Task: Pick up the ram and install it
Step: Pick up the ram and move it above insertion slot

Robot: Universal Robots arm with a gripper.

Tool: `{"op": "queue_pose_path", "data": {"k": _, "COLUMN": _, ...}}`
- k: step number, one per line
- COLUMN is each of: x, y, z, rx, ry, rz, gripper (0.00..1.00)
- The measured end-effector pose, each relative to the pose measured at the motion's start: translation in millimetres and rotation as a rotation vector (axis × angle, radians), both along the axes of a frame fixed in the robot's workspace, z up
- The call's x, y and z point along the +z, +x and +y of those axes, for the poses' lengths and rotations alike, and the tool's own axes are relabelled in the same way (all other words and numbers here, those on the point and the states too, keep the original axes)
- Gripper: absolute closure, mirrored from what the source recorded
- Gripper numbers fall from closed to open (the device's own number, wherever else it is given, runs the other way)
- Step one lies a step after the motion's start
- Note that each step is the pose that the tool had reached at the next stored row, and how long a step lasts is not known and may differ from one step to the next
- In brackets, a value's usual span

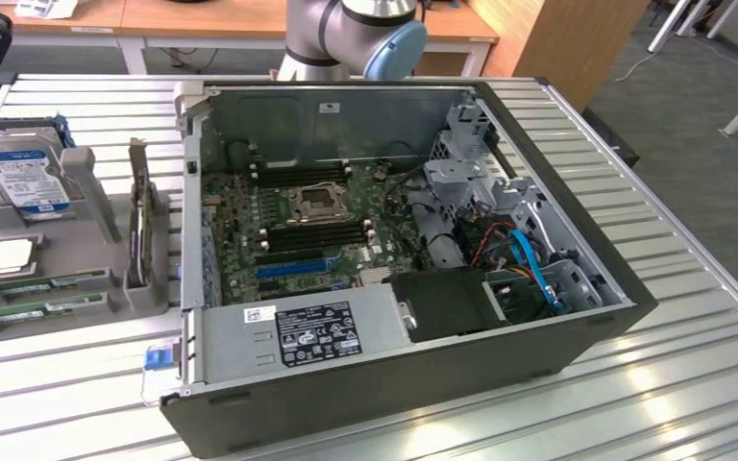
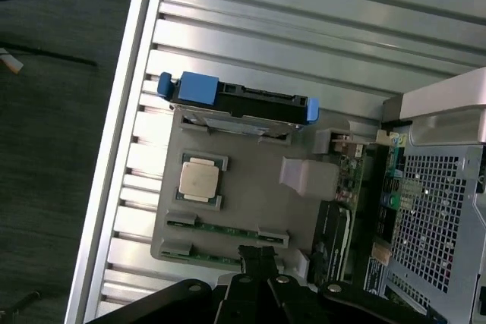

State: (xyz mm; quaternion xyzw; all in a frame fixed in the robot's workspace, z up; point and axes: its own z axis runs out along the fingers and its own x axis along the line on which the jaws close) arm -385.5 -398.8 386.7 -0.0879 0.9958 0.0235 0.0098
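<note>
The gripper (image 2: 258, 257), pressed together and empty, hangs over the grey tray (image 2: 250, 146); the ram (image 2: 201, 257) and its twin (image 2: 220, 228) stand on edge in slots there, easy to reach.

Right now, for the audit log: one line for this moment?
phase: pre-grasp | claw: empty, over tray | ram: both sticks in tray

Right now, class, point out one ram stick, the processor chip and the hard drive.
ram (image 1: 42, 284): exterior view, middle of the green stick nearer the chip.
processor chip (image 2: 199, 179): wrist view, centre of its silver lid.
hard drive (image 1: 26, 178): exterior view, on its label.
</note>
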Motion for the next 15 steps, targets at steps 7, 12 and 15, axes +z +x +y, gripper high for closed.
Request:
{"op": "queue_pose_path", "data": {"k": 7, "x": 0.0, "y": -0.1, "z": 0.0, "rx": 0.043, "ry": 0.0, "rz": 0.0, "gripper": 0.9}}
{"op": "queue_pose_path", "data": {"k": 12, "x": 0.0, "y": -0.1, "z": 0.0, "rx": 0.079, "ry": 0.0, "rz": 0.0, "gripper": 0.9}}
{"op": "queue_pose_path", "data": {"k": 15, "x": 0.0, "y": -0.1, "z": 0.0, "rx": 0.109, "ry": 0.0, "rz": 0.0, "gripper": 0.9}}
